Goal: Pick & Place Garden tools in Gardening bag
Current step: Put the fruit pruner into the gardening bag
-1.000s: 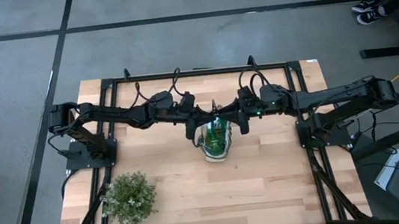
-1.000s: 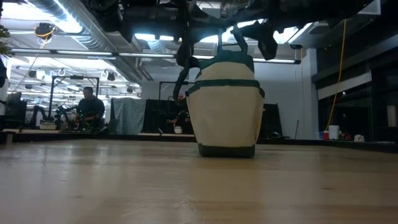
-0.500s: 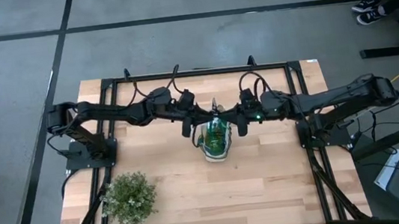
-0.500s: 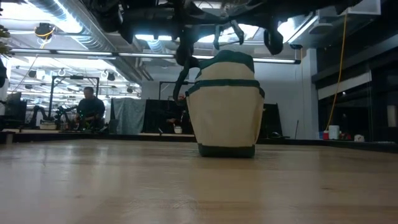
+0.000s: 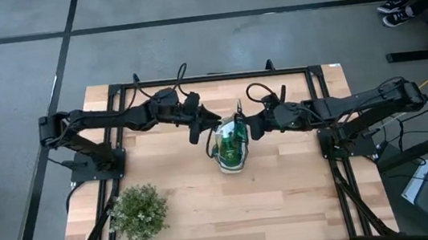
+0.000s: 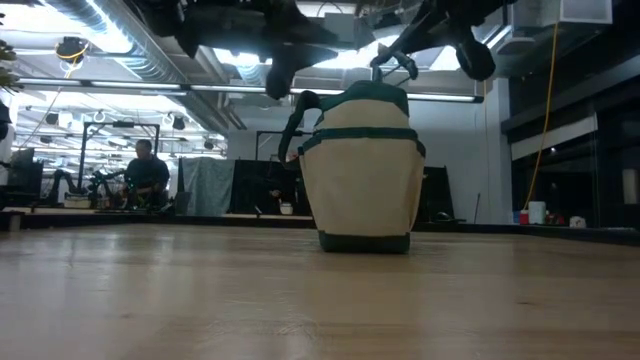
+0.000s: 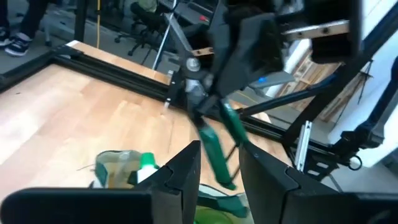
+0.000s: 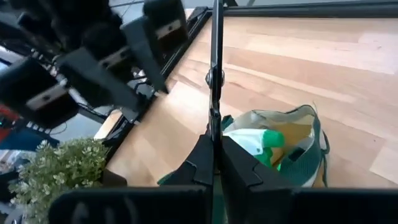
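Observation:
The cream gardening bag (image 5: 232, 152) with green trim stands upright on the table's middle and also shows in the low view (image 6: 365, 170). The green spray bottle (image 8: 266, 147) sits inside it. My right gripper (image 8: 214, 146) is just right of the bag's mouth (image 5: 250, 128), shut on the pruning shears (image 8: 215, 74). My left gripper (image 7: 217, 168) is open and empty, just left of the bag (image 5: 201, 129). The trowel and rake do not show. My right gripper pinches the pruning shears between its two fingers, just behind the pivot (image 8: 212, 78). The thin dark blade end sticks out ahead of the fingers, edge-on. In the left wrist view two green handles (image 7: 214, 149) slant down toward the bag's mouth. The shears are clear of the table.
A bushy potted plant (image 5: 138, 213) stands near the table's near left corner. The bag's green strap (image 6: 300, 110) hangs down its left side. A black frame runs around the table (image 5: 209, 78). People show in the room beyond the table.
My left gripper has drawn back from the bag's mouth toward the table's left edge. My right gripper has turned about and shifted with the shears above the bag. The bag has stayed where it was.

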Controlling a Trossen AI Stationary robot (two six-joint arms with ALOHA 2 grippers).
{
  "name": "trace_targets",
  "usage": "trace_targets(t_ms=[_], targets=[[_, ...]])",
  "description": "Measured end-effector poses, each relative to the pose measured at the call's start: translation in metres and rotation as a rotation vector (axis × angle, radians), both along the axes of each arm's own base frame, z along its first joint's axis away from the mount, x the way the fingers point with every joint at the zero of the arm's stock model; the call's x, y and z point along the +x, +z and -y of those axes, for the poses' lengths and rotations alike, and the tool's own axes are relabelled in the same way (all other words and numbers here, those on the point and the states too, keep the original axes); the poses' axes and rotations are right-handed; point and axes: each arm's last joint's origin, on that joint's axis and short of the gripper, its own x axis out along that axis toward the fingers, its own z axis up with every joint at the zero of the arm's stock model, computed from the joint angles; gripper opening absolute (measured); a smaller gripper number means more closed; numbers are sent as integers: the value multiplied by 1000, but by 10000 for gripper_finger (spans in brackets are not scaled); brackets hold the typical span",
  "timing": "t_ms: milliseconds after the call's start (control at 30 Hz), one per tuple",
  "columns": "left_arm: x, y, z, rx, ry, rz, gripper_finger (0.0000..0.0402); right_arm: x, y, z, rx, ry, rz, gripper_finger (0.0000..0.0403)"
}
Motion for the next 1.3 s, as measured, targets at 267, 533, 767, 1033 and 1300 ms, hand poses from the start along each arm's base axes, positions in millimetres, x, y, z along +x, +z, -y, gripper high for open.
trace_targets(t_ms=[267,533,767,1033,1300], targets=[[5,1,27,85,-71,17,109,12,-9,3,12,-19,-5,10],[7,-6,40,139,40,-57,111,24,-18,1,34,-22,-6,10],[21,-22,44,144,51,-69,112,24,-18,1,36,-18,-5,10],[27,-34,45,126,61,-98,111,23,-19,1,43,-23,-13,10],[37,-55,45,81,50,-142,94,21,-23,1,62,-35,-41,10]])
